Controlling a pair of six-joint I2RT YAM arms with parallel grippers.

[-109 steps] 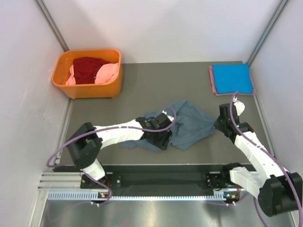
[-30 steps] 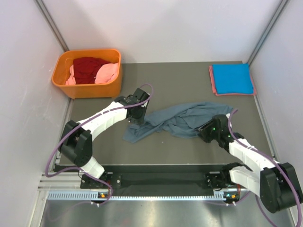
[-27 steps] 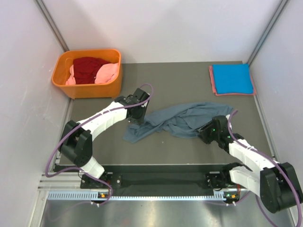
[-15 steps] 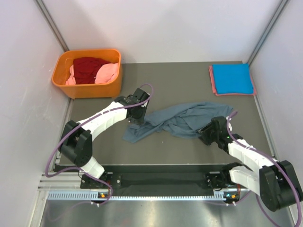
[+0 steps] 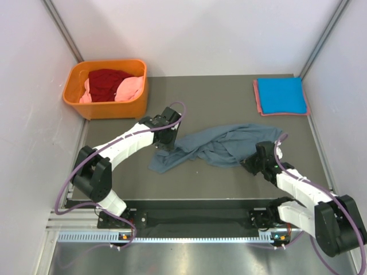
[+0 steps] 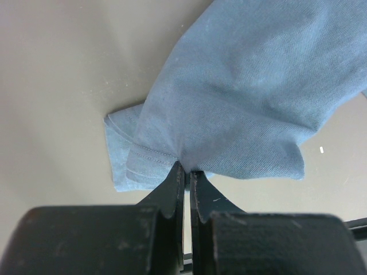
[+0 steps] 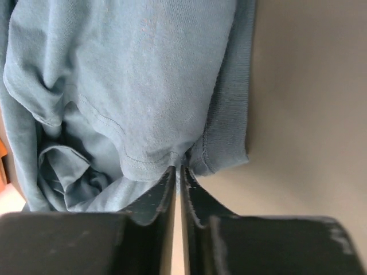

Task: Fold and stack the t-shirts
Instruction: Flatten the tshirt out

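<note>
Three cameras: one high and wide, two close on the wrists

The top external camera is fixed above and behind the arm bases and looks steeply down, far enough off to take in the whole table (image 5: 218, 97), the orange basket (image 5: 114, 109) and both arms. Each wrist camera sits just behind its own fingers and looks along them, very near the cloth: the left gripper (image 6: 186, 172) and the right gripper (image 7: 176, 171) each fill the bottom of their view. All three views share the grey-blue t-shirt (image 5: 223, 146), and the wrist views show opposite ends of it.
</note>
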